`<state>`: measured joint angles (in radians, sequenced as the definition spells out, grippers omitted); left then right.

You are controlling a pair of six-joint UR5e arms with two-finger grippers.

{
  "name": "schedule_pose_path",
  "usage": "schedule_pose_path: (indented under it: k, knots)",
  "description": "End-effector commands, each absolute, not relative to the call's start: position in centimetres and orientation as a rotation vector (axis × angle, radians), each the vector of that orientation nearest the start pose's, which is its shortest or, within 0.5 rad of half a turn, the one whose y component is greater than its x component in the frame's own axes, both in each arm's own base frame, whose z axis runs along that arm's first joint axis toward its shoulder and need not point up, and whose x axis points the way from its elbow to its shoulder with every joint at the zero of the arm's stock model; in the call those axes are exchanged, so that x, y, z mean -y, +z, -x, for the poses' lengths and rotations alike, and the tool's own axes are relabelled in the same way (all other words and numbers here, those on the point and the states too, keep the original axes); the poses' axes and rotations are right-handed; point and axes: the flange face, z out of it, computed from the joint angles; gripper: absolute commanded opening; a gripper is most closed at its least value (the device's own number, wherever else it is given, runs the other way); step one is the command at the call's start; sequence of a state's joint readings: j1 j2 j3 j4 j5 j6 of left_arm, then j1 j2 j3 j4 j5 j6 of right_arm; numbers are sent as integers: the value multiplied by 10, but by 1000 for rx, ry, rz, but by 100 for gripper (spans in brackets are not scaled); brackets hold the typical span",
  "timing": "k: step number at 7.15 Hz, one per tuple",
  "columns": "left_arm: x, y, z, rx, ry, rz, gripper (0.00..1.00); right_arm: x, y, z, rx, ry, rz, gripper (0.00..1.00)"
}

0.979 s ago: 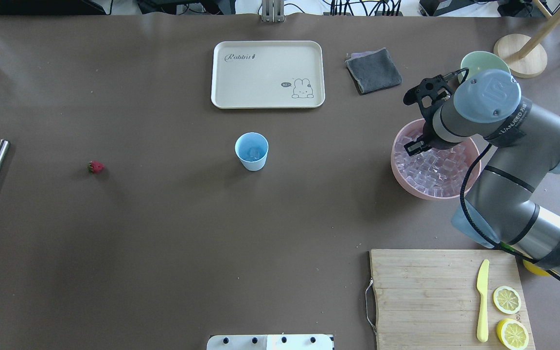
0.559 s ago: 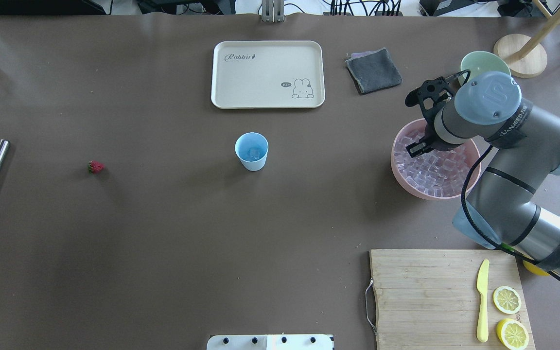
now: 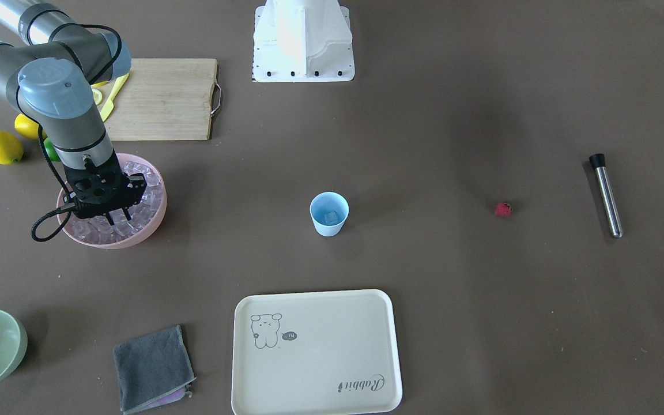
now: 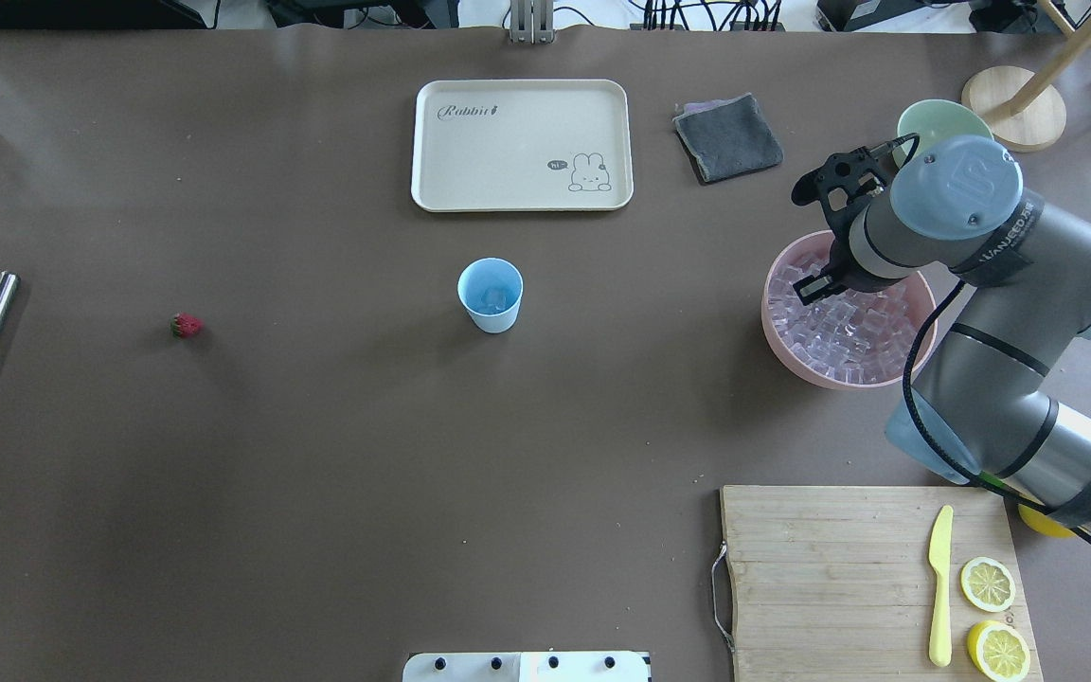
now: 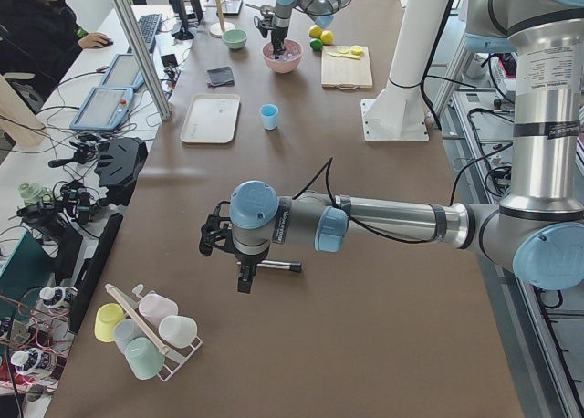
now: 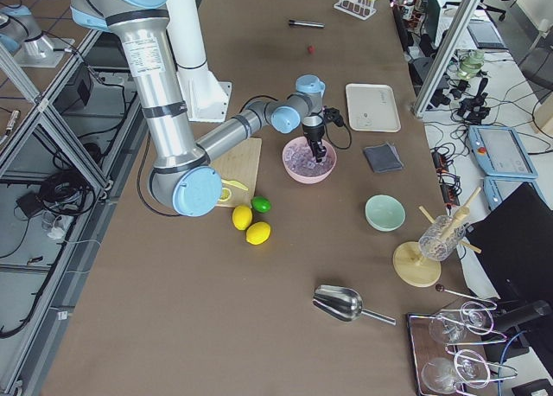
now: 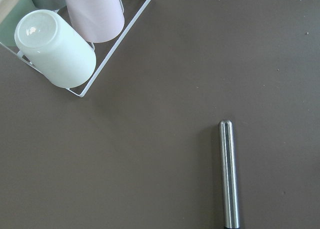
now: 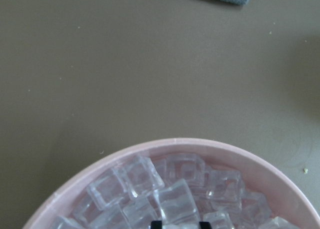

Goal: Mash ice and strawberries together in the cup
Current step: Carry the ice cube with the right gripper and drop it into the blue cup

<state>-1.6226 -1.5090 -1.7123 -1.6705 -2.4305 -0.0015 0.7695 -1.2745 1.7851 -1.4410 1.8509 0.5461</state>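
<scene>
The light-blue cup (image 4: 491,296) stands upright mid-table with some ice (image 4: 498,301) in it; it also shows in the front view (image 3: 328,214). The strawberry (image 4: 187,326) lies alone on the table far to the cup's left. A pile of ice cubes (image 8: 175,201) fills the pink bowl (image 4: 766,308). My right gripper (image 4: 815,287) has just closed over the bowl's far-left part, its fingertips (image 8: 156,223) down at the cubes, one cube between them. My left gripper (image 5: 242,281) hangs over a steel muddler (image 7: 229,174); I cannot tell whether it is open or shut.
A cream tray (image 4: 522,144), a grey cloth (image 4: 728,137) and a pale green bowl (image 4: 929,118) lie beyond the cup. A cutting board (image 4: 839,568) with a yellow knife and lemon halves is near the right arm. A wire rack of cups (image 7: 55,49) stands by the muddler.
My right gripper has shifted slightly to the right, further in over the pink bowl. The cup, strawberry and muddler have not moved.
</scene>
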Motion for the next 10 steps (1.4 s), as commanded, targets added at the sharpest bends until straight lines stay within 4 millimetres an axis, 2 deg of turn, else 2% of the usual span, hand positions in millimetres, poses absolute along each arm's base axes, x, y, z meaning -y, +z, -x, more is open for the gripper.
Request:
schedule_pose_path:
  k: [1,2,3,4,5,6,7,10]
  knots:
    - [471,601,82,-854,29,-191,97,500,356,332,689,-318,-333,8]
    - [472,600,82,-853,30,-192,97,498,334,329,735,-316,-343,8]
    - [472,599,82,-852,29,-193,97,502,300,341,767,-306,-362,8]
    - [472,598,82,-853,29,-195,98,490,268,375,813,-260,-336,8]
    - [472,596,82,-853,30,-198,98,483,235,400,851,-210,-329,8]
    - [472,594,82,-853,30,-200,98,478,203,435,846,-170,-330,8]
    - [473,595,82,-853,30,-200,97,482,164,478,846,-92,-340,8]
    - [472,597,82,-854,28,-196,98,458,113,557,868,11,-385,8]
